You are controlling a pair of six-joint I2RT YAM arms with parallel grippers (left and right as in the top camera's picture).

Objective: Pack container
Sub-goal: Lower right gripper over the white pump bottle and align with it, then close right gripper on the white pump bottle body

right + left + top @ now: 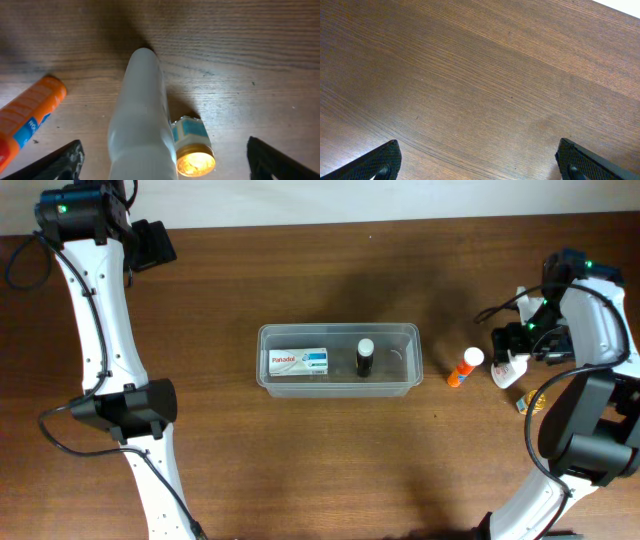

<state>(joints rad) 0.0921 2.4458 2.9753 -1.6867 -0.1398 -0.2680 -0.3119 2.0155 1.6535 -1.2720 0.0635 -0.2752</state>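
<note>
The clear plastic container (404, 362) sits mid-table. It holds a white and blue Panadol box (298, 362) and a small dark bottle with a white cap (365, 357). My right gripper (520, 348) is open at the right side. In the right wrist view its fingers (165, 167) stand wide on either side of a white bottle (142, 120) without touching it; the bottle also shows overhead (506, 370). My left gripper (152, 242) is open and empty at the far left corner; its wrist view (480, 162) shows only bare wood.
An orange tube with a white cap (465, 367) lies between the container and the white bottle, and shows at the left of the right wrist view (27, 120). A small jar with a gold lid (192, 147) (530, 402) lies right beside the white bottle.
</note>
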